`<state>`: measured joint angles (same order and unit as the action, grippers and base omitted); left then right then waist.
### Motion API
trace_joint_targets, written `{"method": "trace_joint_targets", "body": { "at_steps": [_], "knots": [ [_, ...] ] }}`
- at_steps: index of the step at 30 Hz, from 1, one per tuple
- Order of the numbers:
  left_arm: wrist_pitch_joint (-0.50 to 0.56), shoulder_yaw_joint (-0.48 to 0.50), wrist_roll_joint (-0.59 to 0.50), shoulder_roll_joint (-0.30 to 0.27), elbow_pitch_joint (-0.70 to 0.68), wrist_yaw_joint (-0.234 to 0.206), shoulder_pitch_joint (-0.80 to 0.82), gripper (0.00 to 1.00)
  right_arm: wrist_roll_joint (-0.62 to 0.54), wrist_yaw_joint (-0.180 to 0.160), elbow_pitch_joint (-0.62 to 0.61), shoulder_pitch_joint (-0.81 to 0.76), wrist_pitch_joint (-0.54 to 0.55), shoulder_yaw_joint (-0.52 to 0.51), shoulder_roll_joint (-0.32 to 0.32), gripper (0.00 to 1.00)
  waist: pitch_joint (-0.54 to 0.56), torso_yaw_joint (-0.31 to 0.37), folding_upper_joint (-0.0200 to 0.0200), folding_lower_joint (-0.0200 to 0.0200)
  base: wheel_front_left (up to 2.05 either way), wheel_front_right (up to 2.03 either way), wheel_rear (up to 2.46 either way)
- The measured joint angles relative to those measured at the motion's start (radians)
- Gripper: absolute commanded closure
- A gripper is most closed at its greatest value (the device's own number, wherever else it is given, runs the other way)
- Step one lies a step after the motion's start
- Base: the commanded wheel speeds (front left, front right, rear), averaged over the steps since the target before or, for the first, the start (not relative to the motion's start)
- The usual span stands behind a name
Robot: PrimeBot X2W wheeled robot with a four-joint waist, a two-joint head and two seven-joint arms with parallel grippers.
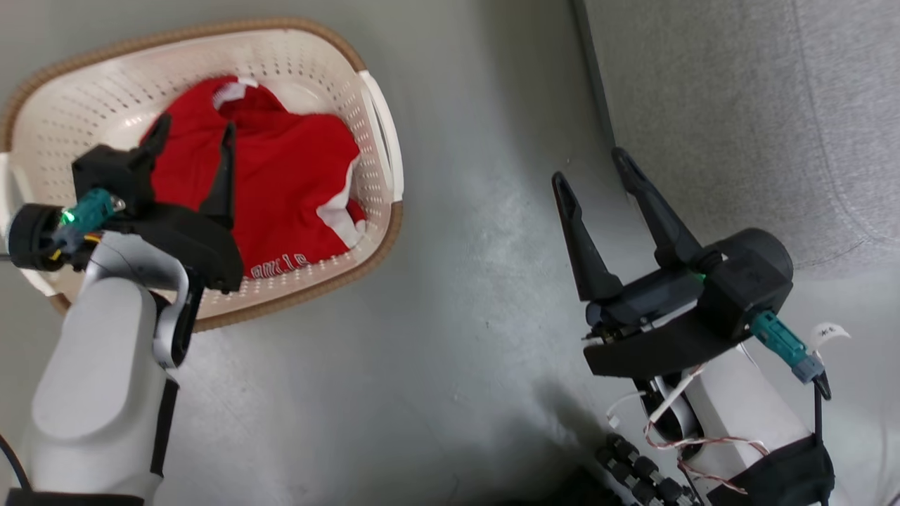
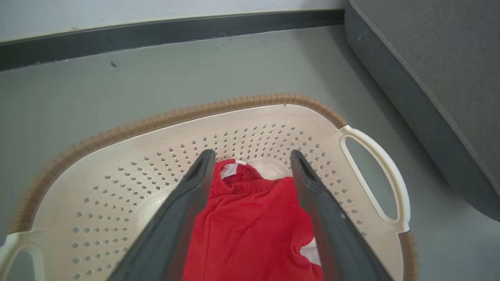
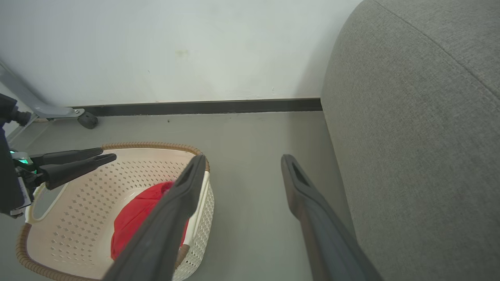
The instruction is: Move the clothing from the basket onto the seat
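The clothing (image 1: 281, 190), upper left in the head view, is judged light and limp, best pinched at a bunched fold by the wide-open, empty left gripper (image 1: 195, 128) poised over it.

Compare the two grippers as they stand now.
The left gripper hangs over the basket, above the clothing. The right gripper hangs over the floor beside the seat. In its own wrist view the left gripper points at clothing, while the right gripper points at floor. Both are open and empty.
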<state>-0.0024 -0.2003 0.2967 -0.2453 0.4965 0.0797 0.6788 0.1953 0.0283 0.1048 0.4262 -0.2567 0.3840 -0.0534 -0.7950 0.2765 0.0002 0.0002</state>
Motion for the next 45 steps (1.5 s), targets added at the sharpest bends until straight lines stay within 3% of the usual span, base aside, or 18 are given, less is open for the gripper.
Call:
{"method": "trace_joint_targets", "body": {
  "at_steps": [11,24,45],
  "knots": [
    [0.076,-0.002,-0.034,-0.048,0.09,-0.01,0.082,0.0,0.018,-0.012,0.012,0.039,0.0,0.028,0.0,0.0,-0.112,0.021,0.0,-0.0001,0.0,0.0,0.0],
    [0.169,0.019,-0.042,-0.084,0.152,-0.027,0.182,0.0,0.052,-0.029,0.012,0.049,0.0,0.059,0.0,0.0,-0.167,0.041,-0.0002,-0.0002,0.0,0.0,0.0],
    [0.221,0.01,-0.055,-0.127,0.196,-0.026,0.269,0.0,0.075,-0.046,0.004,0.067,0.0,0.107,0.0,0.0,-0.279,0.068,-0.0002,-0.0001,0.0,0.0,0.0]
  ]
}}
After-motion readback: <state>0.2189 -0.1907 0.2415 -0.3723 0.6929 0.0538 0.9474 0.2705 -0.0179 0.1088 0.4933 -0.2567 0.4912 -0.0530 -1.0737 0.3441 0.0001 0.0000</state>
